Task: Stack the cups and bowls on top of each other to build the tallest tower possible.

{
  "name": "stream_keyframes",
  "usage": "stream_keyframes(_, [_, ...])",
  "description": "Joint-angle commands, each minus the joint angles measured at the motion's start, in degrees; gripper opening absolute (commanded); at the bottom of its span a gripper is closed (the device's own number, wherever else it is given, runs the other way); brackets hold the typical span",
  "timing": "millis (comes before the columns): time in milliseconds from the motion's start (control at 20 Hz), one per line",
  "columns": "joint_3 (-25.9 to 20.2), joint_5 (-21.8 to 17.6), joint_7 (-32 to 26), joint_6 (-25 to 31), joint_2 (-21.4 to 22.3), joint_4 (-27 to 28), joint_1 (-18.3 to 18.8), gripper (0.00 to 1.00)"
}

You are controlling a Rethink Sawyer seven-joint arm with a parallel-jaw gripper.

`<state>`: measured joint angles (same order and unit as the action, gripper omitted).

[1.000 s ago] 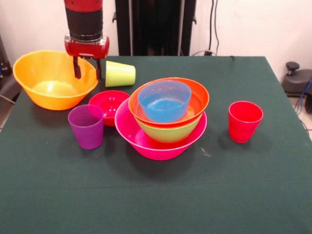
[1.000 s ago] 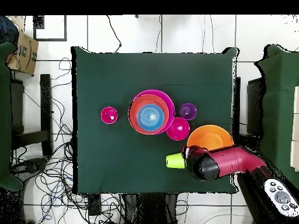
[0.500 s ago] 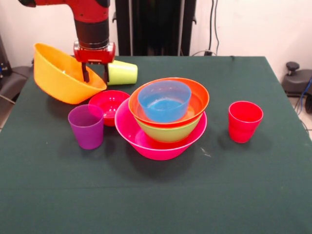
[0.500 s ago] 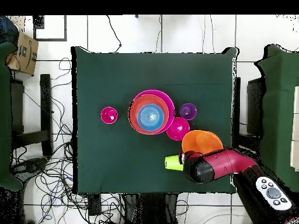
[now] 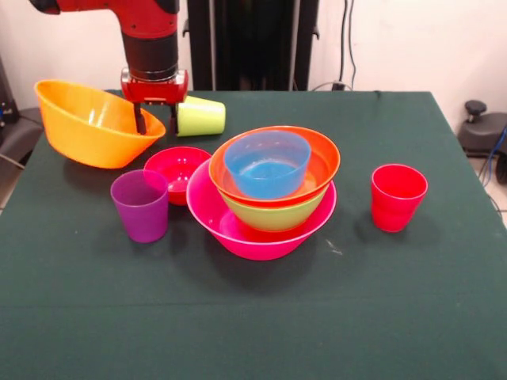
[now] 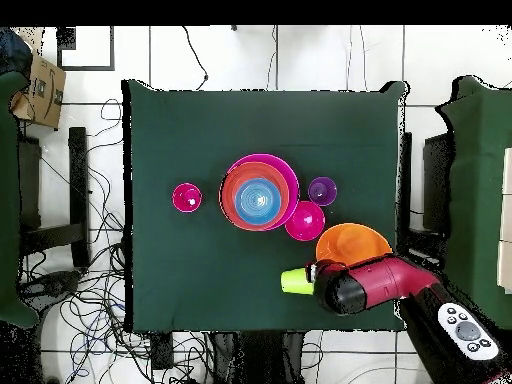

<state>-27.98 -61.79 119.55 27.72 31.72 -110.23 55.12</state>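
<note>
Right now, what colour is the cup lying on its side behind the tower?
Lime green, lying tipped beside the gripper; the front view shows it best.

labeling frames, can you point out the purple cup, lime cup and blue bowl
purple cup (image 5: 140, 207), front view, on its side wall
lime cup (image 5: 201, 118), front view, on its side as it lies tipped
blue bowl (image 5: 267, 176), front view, on its inside floor

A dark green cloth-covered table (image 5: 412, 317) fills the front view, with a white wall (image 5: 396, 39) behind it. From overhead, tangled black cables (image 6: 90, 300) lie on the white tiled floor (image 6: 280, 60), and a brown cardboard box (image 6: 40, 90) sits near a corner.
</note>
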Motion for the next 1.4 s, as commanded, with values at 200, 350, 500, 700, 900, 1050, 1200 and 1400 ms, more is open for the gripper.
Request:
stream_keyframes(200, [-1.3,-0.7,-11.4,2.4,1.4,0.8,-0.6,1.00])
stream_keyframes(350, [-1.4,-0.5,-12.0,2.7,2.0,1.2,-0.3,1.00])
stream_keyframes(500, [-2.0,0.3,-13.5,3.7,3.1,1.8,0.4,1.00])
stream_keyframes(700, [-2.7,1.1,-15.0,4.6,3.7,2.4,1.1,1.00])
stream_keyframes(900, [-3.0,1.3,-15.0,5.0,3.8,2.8,1.2,1.00])
stream_keyframes(1050, [-2.5,0.2,-14.1,4.4,3.0,3.3,0.7,1.00])
stream_keyframes(1200, [-2.3,-0.5,-14.1,4.2,2.2,4.3,0.6,1.00])
stream_keyframes(1400, [-2.0,-1.5,-13.8,3.4,1.2,5.2,0.6,1.00])
